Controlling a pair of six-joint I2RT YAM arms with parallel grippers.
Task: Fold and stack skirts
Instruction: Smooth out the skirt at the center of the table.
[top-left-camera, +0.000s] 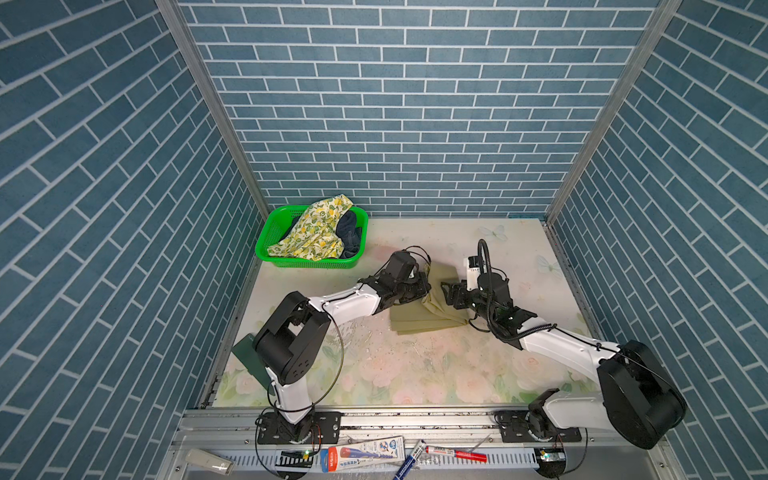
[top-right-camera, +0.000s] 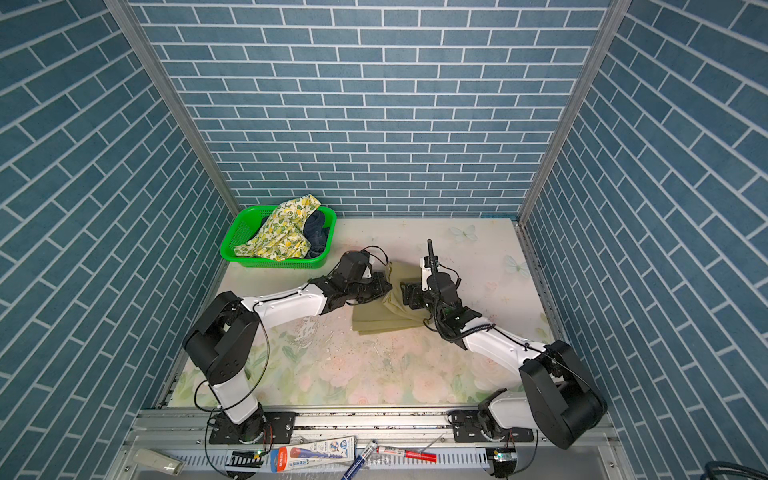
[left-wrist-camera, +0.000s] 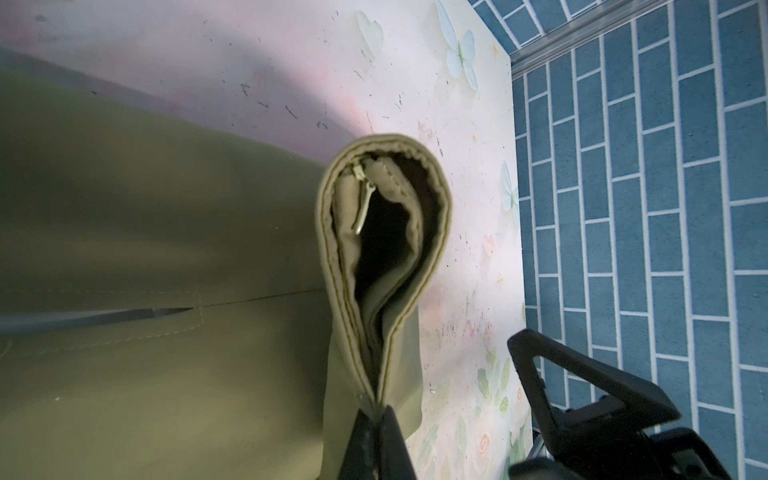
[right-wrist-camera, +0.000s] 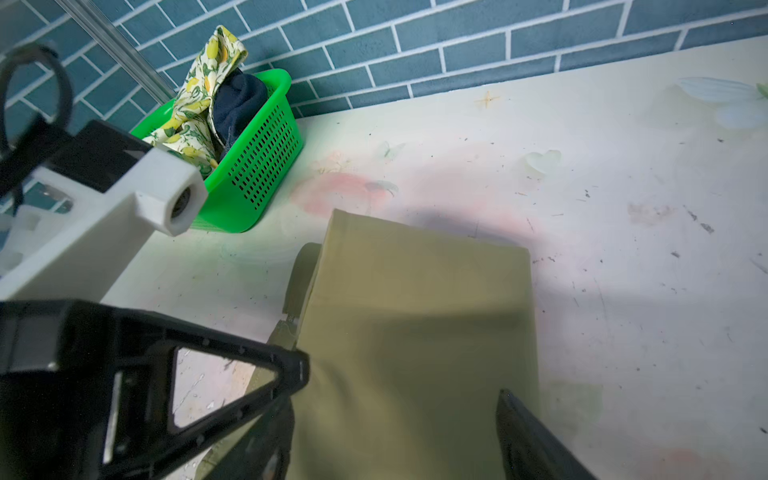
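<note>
**A:** How far along is the folding?

**B:** Early, I'd judge. Only the olive-khaki skirt (top-left-camera: 432, 322) is out on the floral table (top-left-camera: 415, 374), partly folded, with one end lifted in a loop

**A:** Who has it?

**B:** The left gripper (left-wrist-camera: 376, 424) is clamped on its waistband edge, near the zip. The right gripper (top-left-camera: 446, 294) hovers just over the cloth with its fingers apart, gripping nothing

**A:** And the others?

**B:** The lemon-print skirt (top-left-camera: 320, 232) and the navy denim skirt (top-left-camera: 351, 237) lie crumpled in the green mesh basket (top-left-camera: 269, 241) at the far left corner, unfolded. No stack exists yet

**A:** So the count?

**B:** Three skirts, one on the table and two in the basket; one basket; two grippers
</note>
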